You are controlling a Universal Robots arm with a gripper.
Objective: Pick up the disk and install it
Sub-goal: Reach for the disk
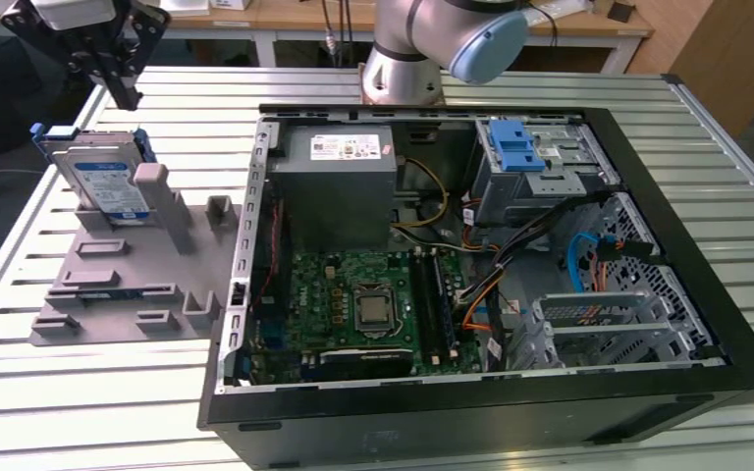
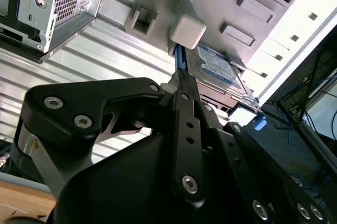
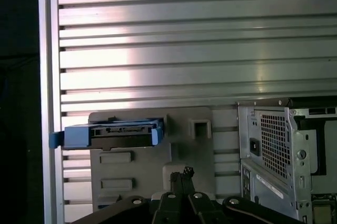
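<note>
I see the disk (image 1: 99,182) standing on edge, close to upright, in the far end of the grey holder plate (image 1: 102,304), by the counter (image 1: 89,392) edge at the exterior view's left. It is a flat silver drive in a blue carrier frame. Its blue-and-white label faces the exterior camera, with a grey post just in front.

Bright, even room light fills the exterior view; inside the computer case (image 1: 482,417) lies mild shadow. In both wrist views the slatted counter (image 3: 158,50) glares white, and the gripper (image 2: 181,81) shows dark, almost silhouetted.
</note>
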